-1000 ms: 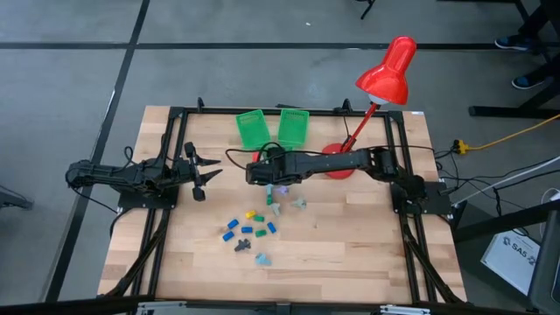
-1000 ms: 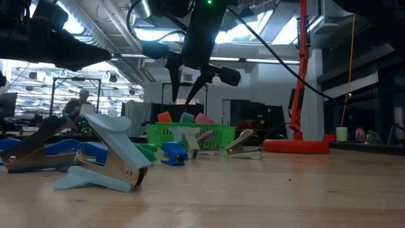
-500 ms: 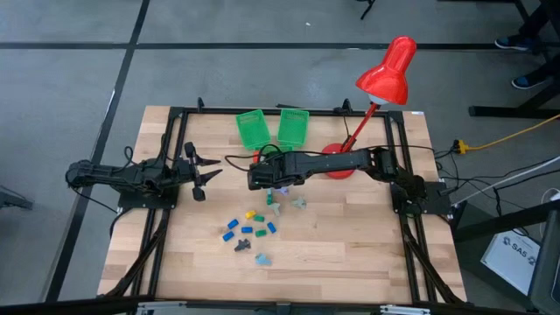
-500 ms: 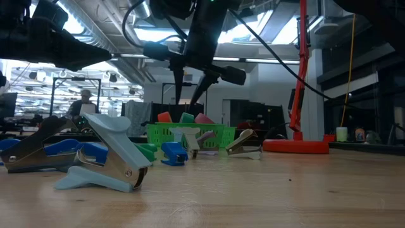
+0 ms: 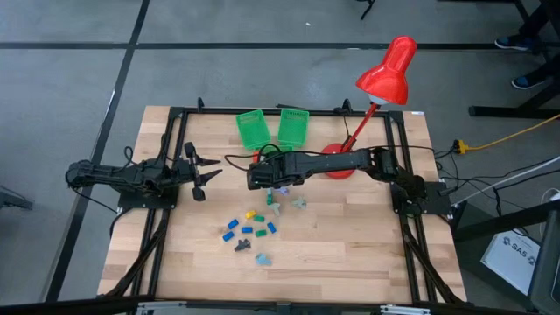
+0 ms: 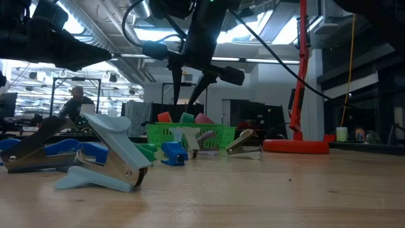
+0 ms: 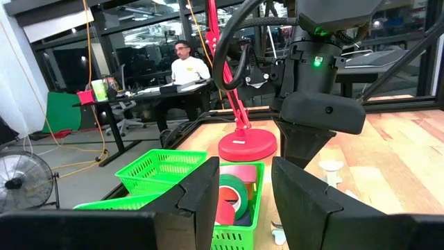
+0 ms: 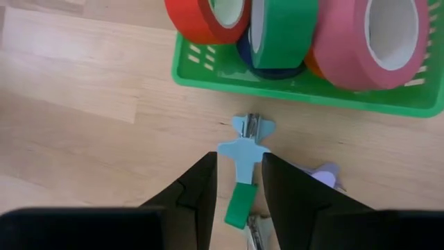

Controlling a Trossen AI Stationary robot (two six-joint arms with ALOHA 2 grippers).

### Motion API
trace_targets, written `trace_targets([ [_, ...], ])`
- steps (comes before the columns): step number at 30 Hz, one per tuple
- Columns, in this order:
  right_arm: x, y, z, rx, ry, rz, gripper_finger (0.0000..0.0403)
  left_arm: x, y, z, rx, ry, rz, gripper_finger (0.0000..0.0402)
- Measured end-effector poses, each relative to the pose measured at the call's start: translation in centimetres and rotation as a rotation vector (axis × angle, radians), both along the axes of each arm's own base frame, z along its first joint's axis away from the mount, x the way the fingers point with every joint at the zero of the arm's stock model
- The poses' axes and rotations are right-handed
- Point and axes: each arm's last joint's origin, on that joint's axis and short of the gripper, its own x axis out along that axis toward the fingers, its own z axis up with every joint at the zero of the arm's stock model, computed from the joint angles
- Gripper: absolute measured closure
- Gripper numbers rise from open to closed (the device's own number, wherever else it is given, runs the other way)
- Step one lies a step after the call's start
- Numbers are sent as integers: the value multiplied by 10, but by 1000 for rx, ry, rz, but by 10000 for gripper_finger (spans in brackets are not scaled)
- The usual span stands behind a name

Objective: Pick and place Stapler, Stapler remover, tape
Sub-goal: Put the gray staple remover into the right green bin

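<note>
While the right hand (image 8: 236, 182) hovers part-open and empty over a pale staple remover (image 8: 247, 144), we note tape rolls (image 8: 378, 35) in the green basket (image 8: 291, 90) just beyond; red lamp base (image 5: 337, 168) nearby. Left hand (image 5: 199, 173) waits, narrow, empty.

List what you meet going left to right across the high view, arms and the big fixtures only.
Left pincer → left green basket → right green basket → red lamp base → red lamp shade. The right pincer overlaps the left basket's span, so it is left out.
</note>
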Motion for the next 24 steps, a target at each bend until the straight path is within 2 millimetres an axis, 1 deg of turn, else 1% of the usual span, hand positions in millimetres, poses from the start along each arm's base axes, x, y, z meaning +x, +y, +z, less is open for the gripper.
trace_targets([
  [9,0,0,0,-4,1,13,283,0,0,0,0,0,0,274],
  [16,3,11,1,-90,27,277,283,0,0,0,0,0,0,274],
  [20,10,15,4,-130,-29,347,283,0,0,0,0,0,0,274],
  [24,15,15,7,-223,-64,381,283,0,0,0,0,0,0,274],
])
